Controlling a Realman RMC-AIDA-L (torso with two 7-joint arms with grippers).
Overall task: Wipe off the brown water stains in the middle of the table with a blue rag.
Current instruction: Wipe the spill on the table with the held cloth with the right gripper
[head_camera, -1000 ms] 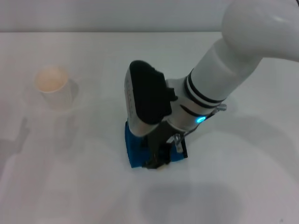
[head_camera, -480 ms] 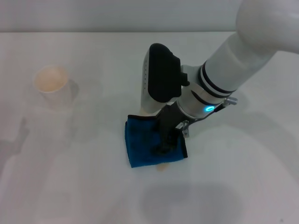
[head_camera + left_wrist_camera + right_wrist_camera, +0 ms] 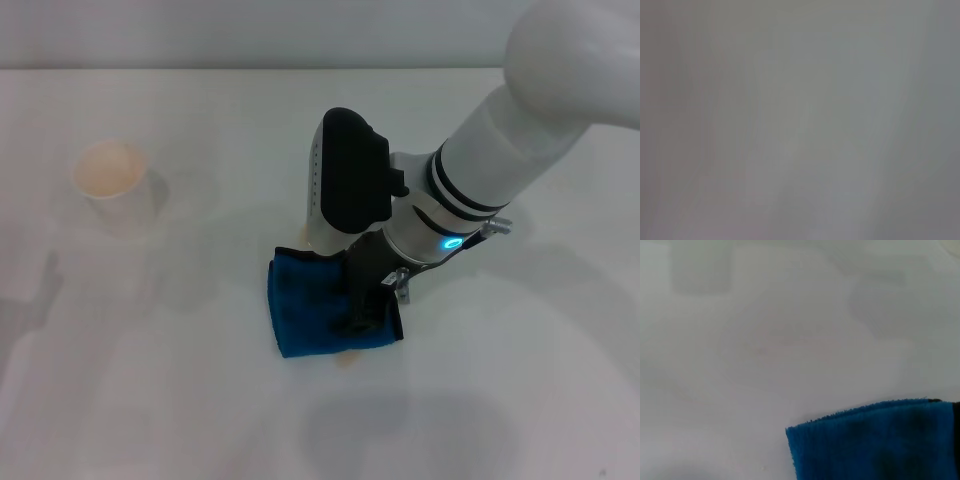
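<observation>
I have one white table (image 3: 150, 400) in front of me, filling nearly all of the head view, its far edge running across the top. One arm is at work on it: the right arm comes in from the right edge and reaches toward the middle, and the right gripper (image 3: 358, 315) is pressed down onto the cloth there. Its dark fingers (image 3: 362, 290) rest on top of the fabric; whether they are pinching a fold or merely pushing flat against it, I cannot tell.

I count one blue rag (image 3: 305, 310), lying flat near the middle of the table, a little toward the near edge. In the right wrist view the same blue rag (image 3: 875, 442) shows one clean corner and a fuzzy hem against bare white surface.

One paper cup (image 3: 115, 185) stands upright well apart from the rag, toward the left edge, with a tan interior.

Of the brown water stains (image 3: 345, 360) I see only two small tan patches, one poking out from under the rag's near edge and touching it, the other just beyond its far edge.

The left wrist view gives me nothing but a plain grey blur, and the left gripper appears in no view.
</observation>
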